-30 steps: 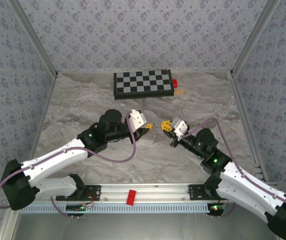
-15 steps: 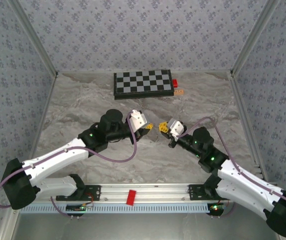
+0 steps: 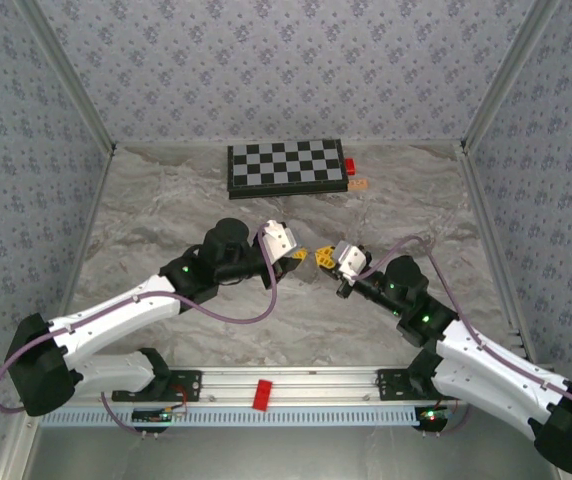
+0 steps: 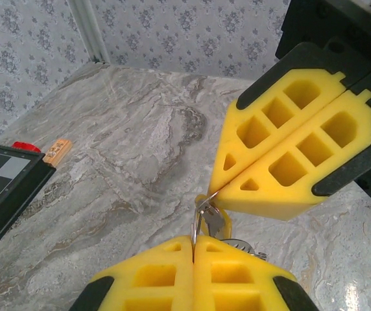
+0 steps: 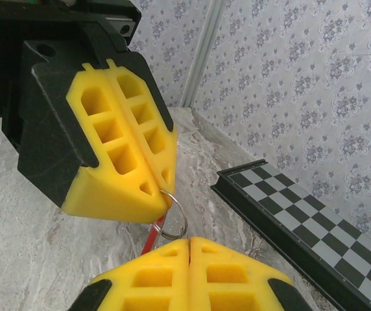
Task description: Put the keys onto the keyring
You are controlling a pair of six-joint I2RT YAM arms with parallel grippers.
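Left gripper (image 3: 298, 256) is clenched on the keyring (image 5: 184, 219) mid-table. Right gripper (image 3: 325, 257) sits nose to nose with it, pinching the ring's metal wire. Behind them: chessboard (image 3: 286, 165), red block (image 3: 350, 166) at its right end, tiny orange block (image 3: 359, 185) just beside that.

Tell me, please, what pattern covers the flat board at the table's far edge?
A black-and-white check; the flat board shows best in the top external view.
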